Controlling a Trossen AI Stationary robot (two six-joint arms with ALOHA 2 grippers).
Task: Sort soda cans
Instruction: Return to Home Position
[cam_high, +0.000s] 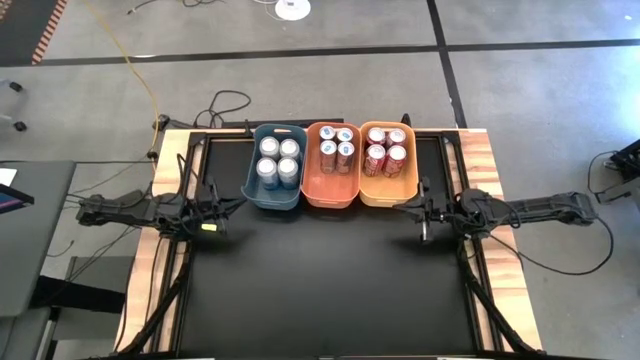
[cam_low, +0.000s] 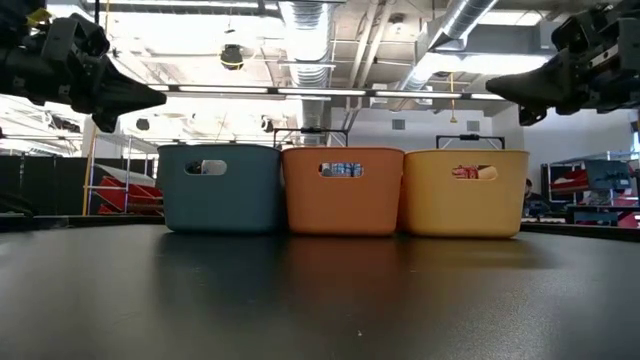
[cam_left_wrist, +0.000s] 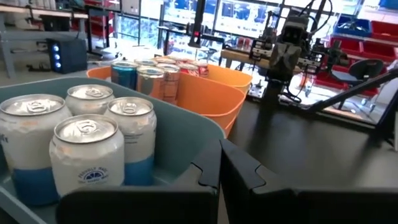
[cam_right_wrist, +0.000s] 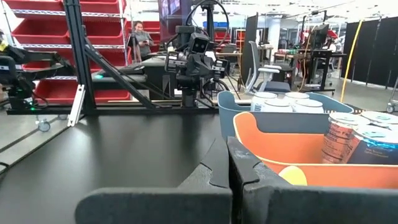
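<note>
Four light cans with blue bands (cam_high: 279, 160) (cam_left_wrist: 87, 143) stand upright in the blue bin (cam_high: 252, 180). Four cans (cam_high: 337, 148), some blue-bodied (cam_left_wrist: 124, 76) (cam_right_wrist: 376, 149), stand in the orange bin (cam_high: 312, 185). Four red cans (cam_high: 386, 152) stand in the yellow bin (cam_high: 366, 190). My left gripper (cam_high: 238, 203) (cam_left_wrist: 219, 163) hovers, shut and holding nothing, above the table just off the blue bin's near left corner. My right gripper (cam_high: 400, 207) (cam_right_wrist: 226, 160) hovers, shut and holding nothing, near the yellow bin's near right corner. The low view shows both grippers (cam_low: 150, 97) (cam_low: 495, 88) well above the table.
The three bins stand side by side at the far middle of the black table top (cam_high: 320, 280). Bare black surface stretches from the bins to the near edge. Wooden strips (cam_high: 478, 150) and dark frame rails run along both sides. A person (cam_right_wrist: 142, 37) stands far off in the room.
</note>
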